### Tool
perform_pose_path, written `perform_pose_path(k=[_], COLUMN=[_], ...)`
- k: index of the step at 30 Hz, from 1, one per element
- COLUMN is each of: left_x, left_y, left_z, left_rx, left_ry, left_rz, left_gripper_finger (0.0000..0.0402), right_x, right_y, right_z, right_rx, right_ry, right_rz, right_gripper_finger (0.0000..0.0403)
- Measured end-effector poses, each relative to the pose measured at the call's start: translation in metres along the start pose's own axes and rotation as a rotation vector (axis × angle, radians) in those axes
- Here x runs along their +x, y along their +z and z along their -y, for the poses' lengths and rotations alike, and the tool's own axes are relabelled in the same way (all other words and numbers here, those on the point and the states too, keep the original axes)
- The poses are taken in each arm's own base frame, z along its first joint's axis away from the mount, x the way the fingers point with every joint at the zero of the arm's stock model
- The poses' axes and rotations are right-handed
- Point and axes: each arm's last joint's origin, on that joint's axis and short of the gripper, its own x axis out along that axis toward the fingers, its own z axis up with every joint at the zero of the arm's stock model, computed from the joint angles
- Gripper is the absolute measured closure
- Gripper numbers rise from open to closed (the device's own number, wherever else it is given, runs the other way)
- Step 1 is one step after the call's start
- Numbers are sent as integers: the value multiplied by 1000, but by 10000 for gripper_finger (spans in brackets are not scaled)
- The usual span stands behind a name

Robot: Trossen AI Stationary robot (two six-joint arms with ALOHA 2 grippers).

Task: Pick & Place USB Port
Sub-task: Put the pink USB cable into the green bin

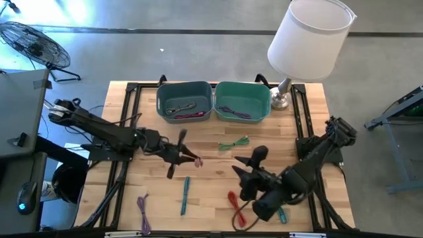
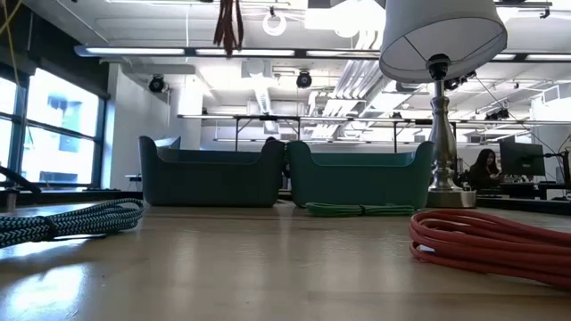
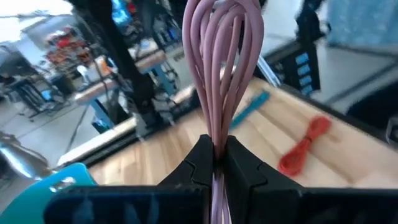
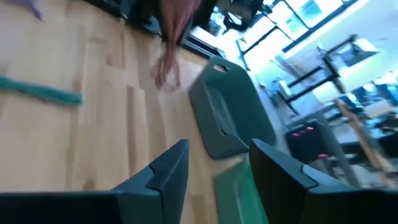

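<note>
While the left pincer (image 3: 214, 163) is clamped tight on a coiled pink cable bundle (image 3: 221, 68), that bundle hangs lengthwise from the fingers, above the wooden desk (image 1: 211, 175) in front of two teal plastic bins (image 1: 184, 99). On the desk lie five loose coils: one green (image 1: 232, 143), one teal-blue (image 1: 186, 195), one purple (image 1: 143, 213), one red (image 1: 236, 206), one turquoise. The right pincer (image 4: 214, 165) hovers near the red coil, fingers apart, holding nothing.

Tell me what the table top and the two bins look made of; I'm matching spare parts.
Table top: pale wood planks, smooth, with visible grain and seams. Two bins: likely matte moulded plastic, grey-blue and teal, with rounded corners and thin walls.
</note>
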Motion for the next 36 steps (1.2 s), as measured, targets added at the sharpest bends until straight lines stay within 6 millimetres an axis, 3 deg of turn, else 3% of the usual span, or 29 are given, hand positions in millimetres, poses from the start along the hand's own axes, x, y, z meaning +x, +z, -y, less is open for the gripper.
perform_pose_path(k=[4, 12, 23, 30, 36], left_x=[10, 11, 11, 11, 11], left_y=[-8, 0, -1, -1, -2], left_z=[5, 5, 5, 6, 6], left_rx=[26, 60, 83, 82, 82], left_ry=[-37, -96, -100, -103, -102], left_rz=[-14, 102, 100, 94, 79], left_gripper_finger=[392, 392, 392, 387, 391], right_x=[20, 46, 76, 98, 106], right_y=[14, 30, 38, 38, 42], right_z=[6, 17, 34, 22, 15], right_rx=[35, 87, 120, 82, 37], right_ry=[103, 320, 383, 490, 515], right_rz=[21, 86, 141, 159, 219], right_gripper_finger=[238, 220, 219, 219, 219])
